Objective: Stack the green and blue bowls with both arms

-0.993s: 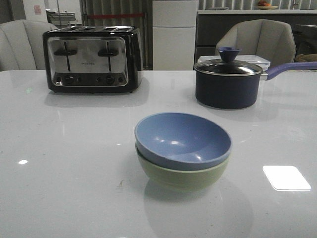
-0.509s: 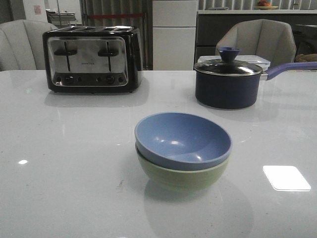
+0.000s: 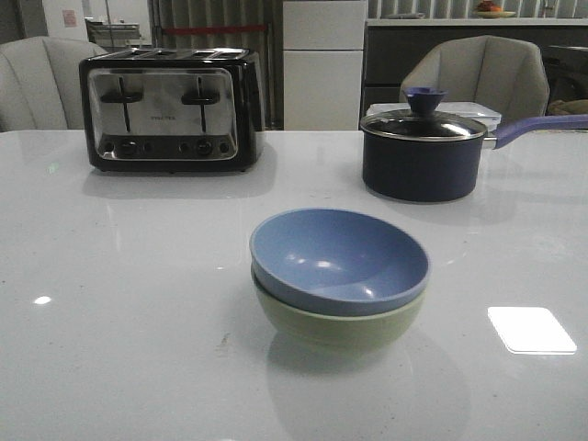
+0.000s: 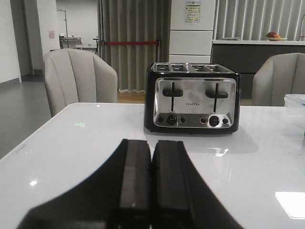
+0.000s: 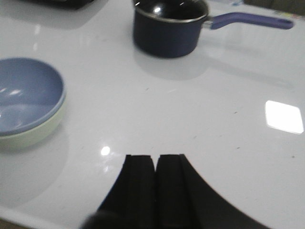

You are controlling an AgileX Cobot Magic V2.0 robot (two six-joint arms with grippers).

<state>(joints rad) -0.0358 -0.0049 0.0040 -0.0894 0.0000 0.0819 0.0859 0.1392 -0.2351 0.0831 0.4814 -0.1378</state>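
Matte blue bowl (image 3: 338, 257) nested in sage green bowl (image 3: 338, 329), centre frame on glossy white table (image 3: 129, 294). Left gripper (image 4: 151, 186) and right gripper (image 5: 156, 188): fingers together, empty.

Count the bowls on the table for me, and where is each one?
2. The blue bowl sits nested inside the green bowl, near the middle of the table. No other bowl shows in any view.
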